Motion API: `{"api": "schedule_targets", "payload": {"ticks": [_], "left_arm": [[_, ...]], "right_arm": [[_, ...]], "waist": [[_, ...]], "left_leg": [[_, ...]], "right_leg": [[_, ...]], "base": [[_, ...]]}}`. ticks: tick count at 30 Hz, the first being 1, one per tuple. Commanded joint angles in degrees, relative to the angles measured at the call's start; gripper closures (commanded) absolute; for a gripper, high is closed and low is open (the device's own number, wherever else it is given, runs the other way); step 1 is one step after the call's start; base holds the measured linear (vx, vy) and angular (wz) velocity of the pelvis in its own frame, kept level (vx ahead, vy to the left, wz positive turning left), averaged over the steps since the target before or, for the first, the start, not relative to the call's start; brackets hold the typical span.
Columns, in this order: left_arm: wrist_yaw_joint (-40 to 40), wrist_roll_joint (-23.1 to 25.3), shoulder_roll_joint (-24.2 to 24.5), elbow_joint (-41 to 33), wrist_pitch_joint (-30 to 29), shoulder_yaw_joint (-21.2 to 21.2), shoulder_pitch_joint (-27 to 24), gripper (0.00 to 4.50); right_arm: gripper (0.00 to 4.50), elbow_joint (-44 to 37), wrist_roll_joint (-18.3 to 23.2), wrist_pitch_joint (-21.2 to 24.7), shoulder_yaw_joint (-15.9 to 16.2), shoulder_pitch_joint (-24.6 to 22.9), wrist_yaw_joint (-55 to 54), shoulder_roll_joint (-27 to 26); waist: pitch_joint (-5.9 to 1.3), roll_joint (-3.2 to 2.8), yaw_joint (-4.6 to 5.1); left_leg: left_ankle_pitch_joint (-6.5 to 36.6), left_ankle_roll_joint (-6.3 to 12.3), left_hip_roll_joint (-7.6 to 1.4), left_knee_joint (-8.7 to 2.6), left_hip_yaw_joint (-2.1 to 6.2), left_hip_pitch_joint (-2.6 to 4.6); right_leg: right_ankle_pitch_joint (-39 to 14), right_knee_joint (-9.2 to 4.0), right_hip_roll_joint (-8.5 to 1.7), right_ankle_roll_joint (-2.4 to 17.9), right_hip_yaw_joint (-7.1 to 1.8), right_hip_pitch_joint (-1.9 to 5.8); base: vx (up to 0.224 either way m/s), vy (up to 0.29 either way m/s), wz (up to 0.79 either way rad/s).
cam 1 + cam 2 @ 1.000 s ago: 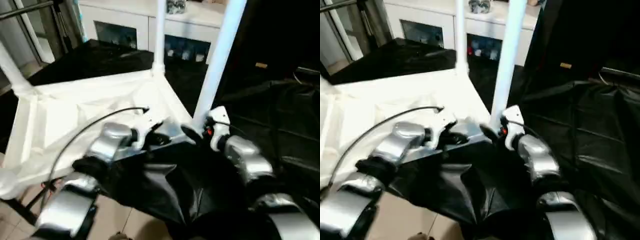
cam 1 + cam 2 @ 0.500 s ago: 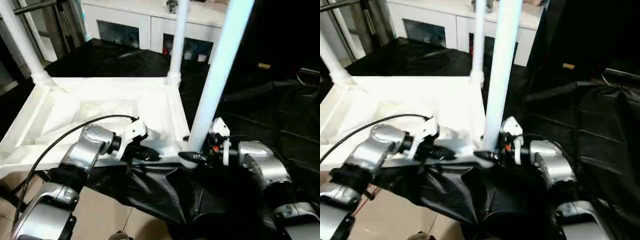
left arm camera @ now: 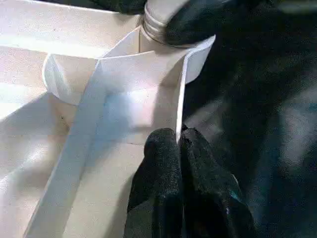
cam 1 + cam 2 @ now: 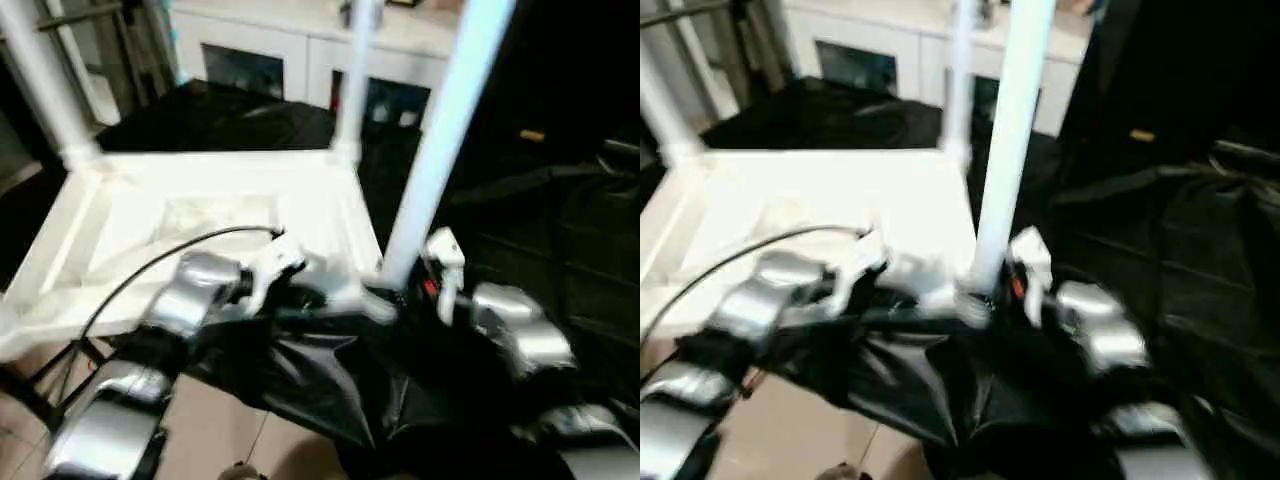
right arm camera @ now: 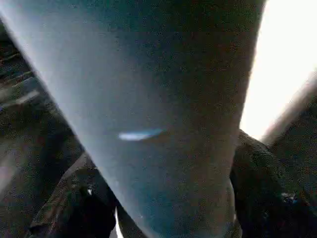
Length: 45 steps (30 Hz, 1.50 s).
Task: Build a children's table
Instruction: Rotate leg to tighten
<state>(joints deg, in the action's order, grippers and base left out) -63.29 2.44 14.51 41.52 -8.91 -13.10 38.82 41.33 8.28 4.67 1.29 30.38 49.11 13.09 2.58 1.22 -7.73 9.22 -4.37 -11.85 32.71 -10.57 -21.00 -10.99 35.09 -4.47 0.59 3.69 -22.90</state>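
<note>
- The white tabletop (image 4: 210, 225) lay upside down on a surface covered with black cloth (image 4: 300, 385), with its ribbed underside facing up.
- Three white legs stood upright in the corner sockets: the near right leg (image 4: 440, 130), the far right leg (image 4: 352, 80) and the far left leg (image 4: 45, 90).
- The left gripper (image 3: 179, 148) was at the near edge of the tabletop, close to the near right corner socket (image 3: 124, 69). Its two black fingers (image 3: 161, 168) were pressed together, and the thin upright wall of the edge met them at the tips. I could not tell if the wall was pinched between them.
- The right gripper (image 5: 163, 208) was at the base of the near right leg. One black finger (image 5: 74, 203) was on each side of the tube, close against it.
- A white cabinet (image 4: 300, 50) with glass doors stood behind the table.
- A black cable (image 4: 150, 270) ran in a curve over the left forearm.
</note>
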Motion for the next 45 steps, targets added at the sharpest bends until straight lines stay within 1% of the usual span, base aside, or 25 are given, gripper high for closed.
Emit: {"api": "schedule_targets", "payload": {"ticks": [1,2,3,4,6,7,8,9,11,12,15,18,20,24,27,28,29,31,32,34,37,38,40,42,45], "left_arm": [[9.4,-0.8,-3.5,0.9,-0.6,3.2,3.1,4.50],[10.7,-0.6,-4.2,1.5,-0.8,3.2,3.6,4.50],[11.5,-0.5,-4.6,1.9,-0.8,3.3,3.9,4.50],[15.3,-0.3,-7.0,3.6,-1.0,3.6,5.3,4.50],[16.7,-0.2,-8.2,4.3,-0.9,3.8,5.9,4.50],[17.3,-0.3,-9.3,4.9,-0.6,3.8,6.3,4.50],[17.4,-0.4,-9.5,5.0,-0.5,3.8,6.4,4.50],[17.2,-0.6,-9.9,5.1,-0.5,3.7,6.5,4.50],[16.1,-0.9,-10.1,5.1,-0.1,3.4,6.5,4.50],[15.7,-1.0,-10.1,5.0,0.1,3.2,6.5,4.50],[11.4,-1.3,-9.0,3.4,0.5,2.5,5.2,4.50],[7.7,-1.7,-7.7,1.8,0.5,1.9,4.3,4.50],[2.9,-2.3,-5.7,-0.2,0.9,0.9,2.8,4.50],[-2.2,-3.2,-3.4,-2.3,1.7,0.0,1.0,4.50],[-6.1,-3.8,-1.5,-3.9,1.5,-0.5,-0.2,4.50],[-6.8,-3.8,-1.0,-4.2,1.4,-0.5,-0.4,4.50],[-7.1,-3.8,-0.8,-4.2,1.4,-0.6,-0.5,4.50],[-9.4,-3.7,1.0,-5.1,1.4,-0.8,-1.3,4.50],[-9.6,-3.7,1.1,-5.2,1.4,-0.8,-1.4,4.50],[-11.8,-3.9,3.0,-6.6,0.9,-1.0,-2.3,4.50],[-13.1,-4.2,3.8,-7.5,0.4,-1.1,-2.7,4.50],[-13.9,-4.4,4.2,-8.0,0.0,-1.2,-3.0,4.50],[-15.7,-4.9,4.9,-9.0,-0.7,-1.5,-3.5,4.50],[-15.9,-5.0,5.1,-9.4,-0.9,-1.7,-3.7,4.50],[-15.8,-4.9,4.9,-9.6,-1.1,-1.7,-3.8,4.50]], "right_arm": [[1.87,3.5,-3.5,0.4,3.3,-0.3,-5.6,-3.7],[1.87,4.4,-3.5,0.8,2.7,0.2,-8.4,-4.5],[1.87,4.9,-3.5,1.1,2.2,0.5,-10.1,-5.0],[1.87,7.6,-3.1,1.7,0.4,1.9,-17.6,-7.9],[1.87,9.3,-3.4,0.9,-0.1,2.7,-21.3,-9.2],[1.53,10.6,-3.8,-0.3,-0.4,3.3,-22.7,-10.2],[1.53,10.8,-3.8,-0.6,-0.4,3.3,-22.5,-10.4],[1.18,11.0,-4.1,-1.2,-0.5,3.4,-22.5,-10.7],[1.16,11.4,-3.5,-1.4,-0.7,3.8,-21.8,-11.1],[1.16,11.5,-3.3,-1.5,-0.8,3.9,-21.4,-11.2],[0.76,10.7,-4.6,-3.2,0.5,4.2,-20.0,-9.5],[0.76,10.1,-4.1,-4.7,0.6,4.3,-15.9,-7.9],[0.76,7.6,-2.4,-5.6,1.0,3.6,-7.1,-5.3],[0.76,3.6,-0.7,-5.2,2.0,2.0,2.6,-2.3],[0.76,1.2,0.3,-4.9,3.1,0.9,9.1,0.3],[0.76,0.7,0.6,-4.7,3.4,0.7,10.6,0.9],[0.76,0.5,0.7,-4.6,3.6,0.5,11.2,1.1],[0.76,-1.4,1.2,-4.0,4.8,-0.6,16.5,3.0],[0.76,-1.6,1.2,-3.9,4.9,-0.7,16.8,3.1],[0.76,-3.9,1.7,-2.4,5.9,-2.2,21.4,4.7],[0.76,-5.4,2.2,-0.8,6.6,-3.0,24.1,5.6],[0.92,-6.3,2.7,0.6,7.2,-3.4,25.6,6.0],[1.10,-7.9,3.4,3.3,8.2,-4.2,27.8,6.8],[1.21,-8.4,3.4,3.8,8.5,-4.5,28.1,6.8],[1.51,-8.8,3.4,4.2,8.6,-4.7,28.0,6.5]], "waist": [[-3.25,0.40,0.54],[-3.34,0.20,0.62],[-3.33,0.32,0.78],[-3.50,0.19,0.98],[-3.53,0.17,1.14],[-3.58,0.19,1.22],[-3.59,0.20,1.21],[-3.59,0.23,1.18],[-3.57,0.20,1.18],[-3.51,0.20,1.24],[-3.44,0.20,1.43],[-3.62,0.26,1.40],[-3.64,0.35,1.46],[-3.65,0.36,1.04],[-3.46,0.28,0.82],[-3.38,0.30,0.89],[-3.38,0.30,0.89],[-3.28,0.48,0.68],[-3.32,0.41,0.67],[-3.35,0.65,0.61],[-3.40,0.57,0.37],[-3.38,0.51,0.33],[-3.38,0.67,0.09],[-3.36,0.67,-0.10],[-3.30,0.70,-0.25]], "left_leg": [[13.9,-0.51,-1.41,-3.80,0.48,0.97],[13.4,-0.27,-1.41,-3.76,0.54,0.90],[12.9,-0.03,-1.35,-3.70,0.44,0.74],[11.8,0.21,-1.33,-3.65,0.44,0.75],[11.4,0.06,-1.32,-3.65,0.46,0.79],[11.6,0.26,-1.31,-3.57,0.39,0.78],[11.4,0.52,-1.25,-3.52,0.36,0.77],[11.1,1.13,-1.26,-3.47,0.32,0.65],[10.9,1.56,-1.22,-3.47,0.32,0.57],[11.0,1.75,-1.24,-3.52,0.35,0.50],[12.1,1.66,-1.26,-3.58,0.39,0.56],[11.4,2.04,-1.33,-3.46,0.39,0.51],[9.9,3.52,-1.36,-3.24,0.28,0.31],[8.5,5.26,-1.55,-3.00,0.09,0.29],[10.1,4.86,-1.76,-3.14,0.10,0.47],[11.3,4.22,-1.80,-3.26,0.10,0.48],[11.3,4.22,-1.80,-3.26,0.10,0.48],[12.4,3.52,-1.80,-3.34,0.16,0.57],[12.1,3.53,-1.80,-3.33,0.17,0.49],[11.7,3.62,-1.80,-3.34,0.17,0.47],[11.0,3.80,-1.84,-3.31,0.17,0.54],[10.6,3.97,-1.86,-3.32,0.18,0.52],[10.1,4.34,-1.83,-3.23,0.08,0.55],[10.4,4.17,-1.88,-3.24,0.10,0.58],[11.4,3.18,-1.83,-3.36,0.13,0.63]], "right_leg": [[-15.9,-4.74,-4.03,10.2,-2.51,2.35],[-14.8,-4.65,-4.05,10.2,-2.50,2.51],[-13.8,-4.65,-3.93,10.2,-2.56,2.53],[-11.2,-4.31,-3.85,10.7,-2.56,2.56],[-10.3,-4.26,-3.82,11.1,-2.49,2.55],[-9.6,-4.26,-3.89,11.4,-2.50,2.66],[-9.1,-4.21,-3.79,11.5,-2.47,2.67],[-7.9,-4.15,-3.83,11.7,-2.49,2.78],[-7.4,-4.12,-3.75,11.8,-2.46,2.80],[-7.4,-4.11,-3.75,11.8,-2.43,2.87],[-9.3,-4.36,-3.86,11.6,-2.41,2.87],[-8.0,-4.14,-3.94,11.9,-2.43,3.05],[-4.0,-3.72,-3.79,12.9,-2.44,3.21],[-1.8,-3.43,-3.63,13.9,-2.28,3.27],[-4.8,-3.64,-3.65,14.1,-2.19,3.02],[-6.9,-3.85,-3.70,13.8,-2.21,2.97],[-6.9,-3.85,-3.70,13.8,-2.21,2.97],[-10.2,-4.17,-3.82,12.7,-2.29,2.87],[-10.0,-4.08,-3.82,12.7,-2.32,2.86],[-9.8,-4.04,-3.75,12.4,-2.29,2.87],[-9.0,-3.91,-3.73,12.6,-2.30,2.78],[-8.1,-3.81,-3.64,12.8,-2.29,2.76],[-7.2,-3.75,-3.66,13.3,-2.29,2.70],[-8.0,-3.81,-3.76,13.1,-2.31,2.66],[-10.7,-4.06,-3.88,12.4,-2.34,2.61]], "base": [[0.000,0.000,0.00],[0.000,0.000,0.00],[0.000,0.000,0.00],[0.000,0.000,0.00],[0.000,0.000,0.00],[0.000,0.000,0.00],[0.000,0.000,0.00],[0.000,0.000,0.00],[0.000,0.000,0.00],[0.000,0.000,0.00],[0.000,0.000,0.00],[0.000,0.000,0.00],[0.000,0.000,0.00],[0.000,0.000,0.00],[0.000,0.000,0.00],[0.000,0.000,0.00],[0.000,0.000,0.00],[0.000,0.000,0.00],[0.000,0.000,0.00],[0.000,0.000,0.00],[0.000,0.000,0.00],[0.000,0.000,0.00],[0.000,0.000,0.00],[0.000,0.000,0.00],[0.000,0.000,0.00]]}}
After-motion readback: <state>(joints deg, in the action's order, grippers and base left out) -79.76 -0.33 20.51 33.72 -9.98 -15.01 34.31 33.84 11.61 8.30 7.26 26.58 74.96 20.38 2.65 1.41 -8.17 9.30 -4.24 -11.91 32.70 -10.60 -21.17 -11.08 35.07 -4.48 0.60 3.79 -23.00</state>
